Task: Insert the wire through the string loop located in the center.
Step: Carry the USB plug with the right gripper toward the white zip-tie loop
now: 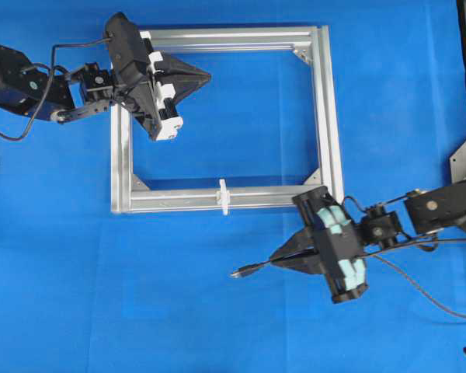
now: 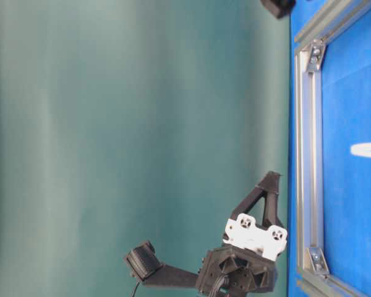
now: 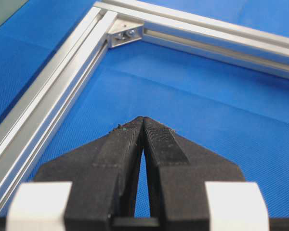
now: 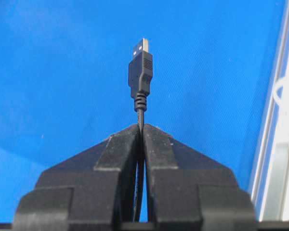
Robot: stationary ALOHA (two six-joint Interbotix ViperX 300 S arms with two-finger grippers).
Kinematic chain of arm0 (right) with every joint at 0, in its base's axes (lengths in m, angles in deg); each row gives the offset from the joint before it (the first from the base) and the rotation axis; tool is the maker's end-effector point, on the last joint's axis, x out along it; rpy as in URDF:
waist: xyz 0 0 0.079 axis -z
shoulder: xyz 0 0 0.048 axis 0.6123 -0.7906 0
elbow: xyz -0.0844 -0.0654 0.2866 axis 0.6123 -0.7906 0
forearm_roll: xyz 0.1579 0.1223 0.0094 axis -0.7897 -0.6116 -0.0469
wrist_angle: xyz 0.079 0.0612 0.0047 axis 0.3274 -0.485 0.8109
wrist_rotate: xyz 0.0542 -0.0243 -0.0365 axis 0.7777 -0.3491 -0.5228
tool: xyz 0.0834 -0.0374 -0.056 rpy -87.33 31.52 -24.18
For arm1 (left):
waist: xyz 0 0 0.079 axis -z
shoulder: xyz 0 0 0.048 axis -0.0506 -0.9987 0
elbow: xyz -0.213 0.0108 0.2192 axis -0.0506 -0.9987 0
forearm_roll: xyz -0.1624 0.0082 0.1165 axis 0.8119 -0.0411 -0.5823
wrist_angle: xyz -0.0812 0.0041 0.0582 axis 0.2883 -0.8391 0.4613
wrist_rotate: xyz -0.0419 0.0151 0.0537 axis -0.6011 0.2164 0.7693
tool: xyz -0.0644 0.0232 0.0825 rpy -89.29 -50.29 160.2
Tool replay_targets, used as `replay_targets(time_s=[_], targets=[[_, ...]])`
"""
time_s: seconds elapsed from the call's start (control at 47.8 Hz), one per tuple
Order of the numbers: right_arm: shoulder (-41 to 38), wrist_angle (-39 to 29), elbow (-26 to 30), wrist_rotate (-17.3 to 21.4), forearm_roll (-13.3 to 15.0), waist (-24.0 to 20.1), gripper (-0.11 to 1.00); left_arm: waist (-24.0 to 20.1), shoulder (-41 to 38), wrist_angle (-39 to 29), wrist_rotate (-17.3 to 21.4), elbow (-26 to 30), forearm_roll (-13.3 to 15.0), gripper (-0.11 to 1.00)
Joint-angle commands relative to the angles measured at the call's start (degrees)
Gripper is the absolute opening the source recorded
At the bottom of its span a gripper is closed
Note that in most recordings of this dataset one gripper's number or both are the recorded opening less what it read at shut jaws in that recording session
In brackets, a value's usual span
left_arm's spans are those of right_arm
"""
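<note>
Blue cloth covers the table. From overhead, the right gripper clamps the wire, plug aimed left, near the string loop on the frame, not yet threaded. Left wrist view: the left gripper is closed, empty. Right wrist view: the plug sticks out beyond the fingertips.

light: bright, even | shadows: soft | wrist-view foregrounds: blurred

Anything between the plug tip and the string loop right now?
No. Overhead, only bare blue table cover separates the wire plug from the string loop.
</note>
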State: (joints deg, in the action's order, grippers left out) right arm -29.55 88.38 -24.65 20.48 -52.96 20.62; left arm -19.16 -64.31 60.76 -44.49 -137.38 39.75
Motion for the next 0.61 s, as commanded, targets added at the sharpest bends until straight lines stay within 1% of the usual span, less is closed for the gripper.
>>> replay_targets(time_s=[0.0,0.418,0.586], targets=[[1.9,1.1,-0.3,0.1,-0.4,-0.3,-0.02,-0.1,2.0,0.4,0.1,0.4,-0.2,0.00],[2.1,1.4,-0.5,0.1,-0.4,0.2,-0.02,-0.1,2.0,0.3,0.1,0.3,-0.2,0.00],[2.1,1.2,-0.5,0.0,-0.4,2.4,-0.02,-0.1,2.0,0.4,0.1,0.3,-0.2,0.00]])
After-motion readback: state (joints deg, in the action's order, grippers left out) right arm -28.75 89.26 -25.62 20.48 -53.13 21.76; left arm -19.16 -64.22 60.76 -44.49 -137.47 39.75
